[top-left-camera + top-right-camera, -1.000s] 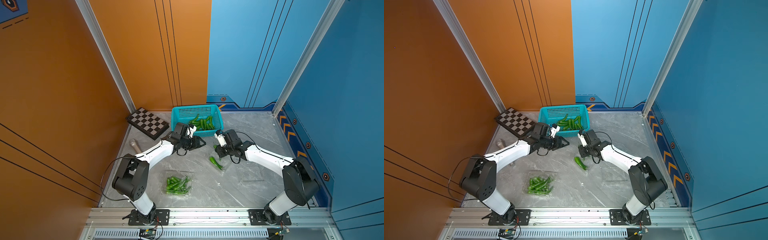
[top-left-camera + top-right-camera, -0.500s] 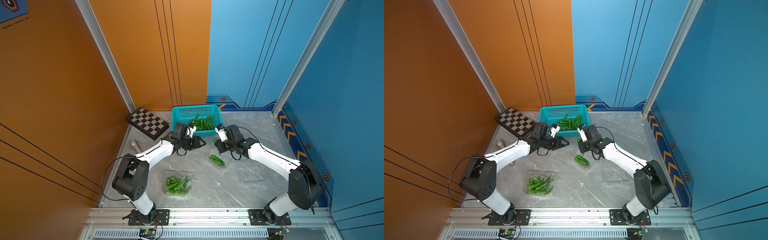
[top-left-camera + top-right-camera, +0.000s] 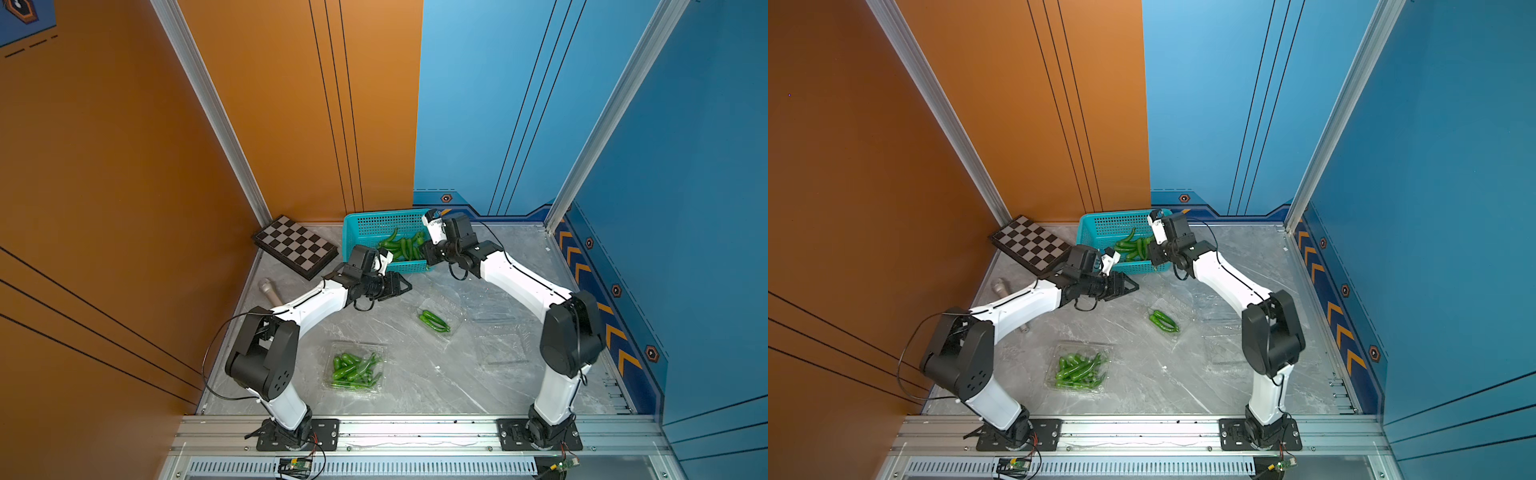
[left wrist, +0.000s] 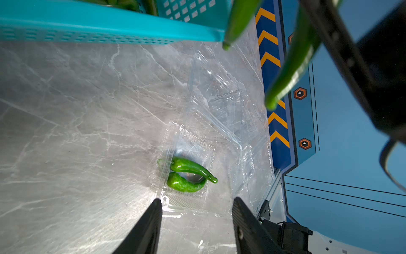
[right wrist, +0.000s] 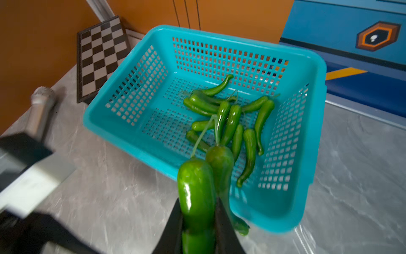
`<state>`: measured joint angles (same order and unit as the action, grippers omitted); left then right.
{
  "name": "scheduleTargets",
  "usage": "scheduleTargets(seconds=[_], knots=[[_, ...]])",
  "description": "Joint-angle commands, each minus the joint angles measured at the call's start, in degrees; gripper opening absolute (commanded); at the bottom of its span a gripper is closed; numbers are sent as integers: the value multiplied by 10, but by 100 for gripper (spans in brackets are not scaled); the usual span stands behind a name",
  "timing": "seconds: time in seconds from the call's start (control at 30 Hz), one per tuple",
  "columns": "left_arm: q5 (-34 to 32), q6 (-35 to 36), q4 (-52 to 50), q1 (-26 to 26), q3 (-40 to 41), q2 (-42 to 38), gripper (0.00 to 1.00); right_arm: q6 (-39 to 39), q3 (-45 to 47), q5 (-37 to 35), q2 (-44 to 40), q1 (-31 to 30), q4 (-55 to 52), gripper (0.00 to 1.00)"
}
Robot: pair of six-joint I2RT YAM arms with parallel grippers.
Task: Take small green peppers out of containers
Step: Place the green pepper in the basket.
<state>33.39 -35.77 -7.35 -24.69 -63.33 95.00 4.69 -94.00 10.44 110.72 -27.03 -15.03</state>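
**Peppers, clamshells and grippers: holdings on the table**

- Right gripper (image 5: 197, 204): jaws clamped on the held peppers (image 5: 195, 187). There are two side by side, stems pointing away from the fingertips.
- Teal basket (image 5: 317, 110): directly ahead of and below the right gripper, with its near rim under the held peppers. A loose pile of basket peppers (image 5: 230, 118) lies on its floor.
- Left gripper (image 4: 196, 200): jaws apart with nothing between them, above the table (image 4: 77, 132) and near the basket's outer wall.
- Open container (image 4: 197, 140): a clear clamshell with its lid laid back, just ahead of the left gripper's fingertips. It holds two remaining peppers (image 4: 189, 173), touching each other.
- Full container (image 3: 374, 347): a clear clamshell behind the left gripper, toward that arm's base, crowded with packed peppers (image 3: 353, 368). Whether its lid is latched cannot be told.
- Third container (image 3: 498, 345): a clear clamshell well behind the right gripper, beside that arm's elbow. Only the marble shows through it.
- Chessboard (image 3: 295, 245) and microphone (image 3: 269, 291): beside the left arm, on the side away from the right gripper.
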Motion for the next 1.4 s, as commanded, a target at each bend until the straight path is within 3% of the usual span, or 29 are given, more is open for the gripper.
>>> scheduleTargets(seconds=[0.0, 0.07, 0.17, 0.27, 0.37, 0.5, 0.7, 0.9, 1.1, 1.37], knots=[[-4, 8, -13, 5, 0, -9, 54, 3, -104, 31, 100, 23, 0, 6], [-5, 8, -18, 5, 1, -15, 54, 7, -173, 32, 156, 31, -13, 14], [-1, 6, -22, 3, 0, -22, 54, 10, -263, 38, 223, 39, -32, 40], [-3, 9, -29, 0, -2, -24, 54, 9, -325, 42, 259, 45, -65, 46], [-5, 9, -29, 0, 3, -26, 54, 4, -310, 42, 240, 46, -67, 51], [-11, 8, -29, 1, 12, -33, 54, -13, -227, 33, 163, 44, -67, 53], [-17, 9, -29, 9, 17, -42, 54, -22, 16, 30, -44, 26, -60, 54], [-10, 14, -29, 19, 8, -34, 54, 1, 241, 40, -195, 1, -66, 54], [-12, 16, -29, 13, 5, -26, 54, 25, 376, 12, -246, -39, -51, 51], [-22, 13, -29, 1, 10, -25, 54, 17, 383, 20, -191, -53, -31, 48]])
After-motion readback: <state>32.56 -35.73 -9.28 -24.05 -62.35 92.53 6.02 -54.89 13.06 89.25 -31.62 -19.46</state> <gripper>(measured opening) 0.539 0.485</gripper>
